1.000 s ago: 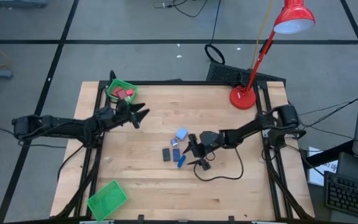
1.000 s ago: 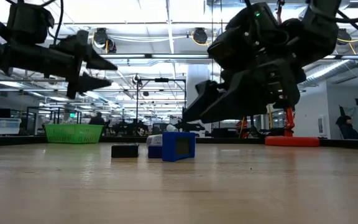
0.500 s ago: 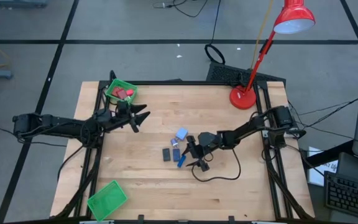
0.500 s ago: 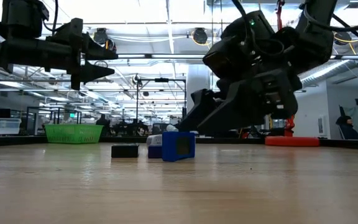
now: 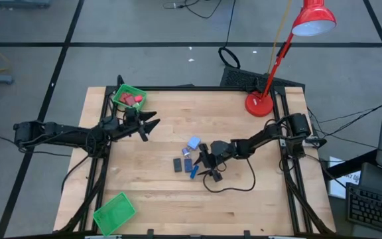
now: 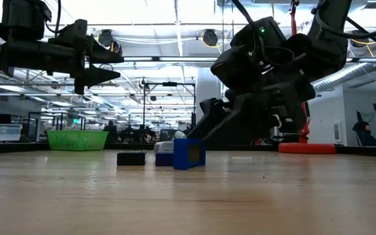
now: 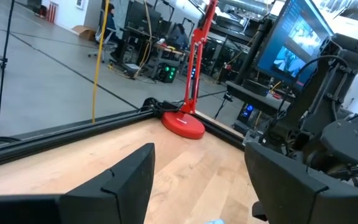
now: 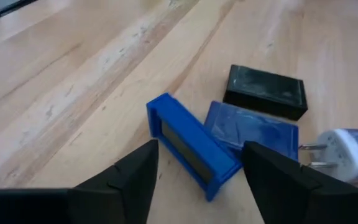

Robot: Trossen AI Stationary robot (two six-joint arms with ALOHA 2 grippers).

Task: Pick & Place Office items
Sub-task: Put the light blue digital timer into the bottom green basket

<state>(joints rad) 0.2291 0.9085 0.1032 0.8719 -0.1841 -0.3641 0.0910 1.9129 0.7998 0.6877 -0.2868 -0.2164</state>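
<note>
The office items lie in a cluster mid-table: a blue stick (image 8: 191, 146) standing on its long edge, a flat blue piece (image 8: 250, 127), a black rectangle (image 8: 266, 92), a white plug-like piece (image 8: 344, 149) and a light-blue block (image 5: 193, 142). My right gripper (image 8: 197, 186) is open and low over the table. Its fingers stand on either side of the stick's near end, with a gap on each side. My left gripper (image 5: 152, 126) hovers open and level with nothing between its fingers, beside the far-left green tray (image 5: 119, 99), which holds red pieces (image 5: 132, 99).
A second green tray (image 5: 115, 212) sits at the near-left corner. The red desk lamp's base (image 5: 260, 104) stands at the far right. A black cable (image 5: 234, 187) loops on the wood near my right arm. Bare wood lies toward the near edge.
My right gripper has sunk toward the table, closer to the blue stick. My left gripper has tipped slightly up to level while staying in place. The items have not moved.
</note>
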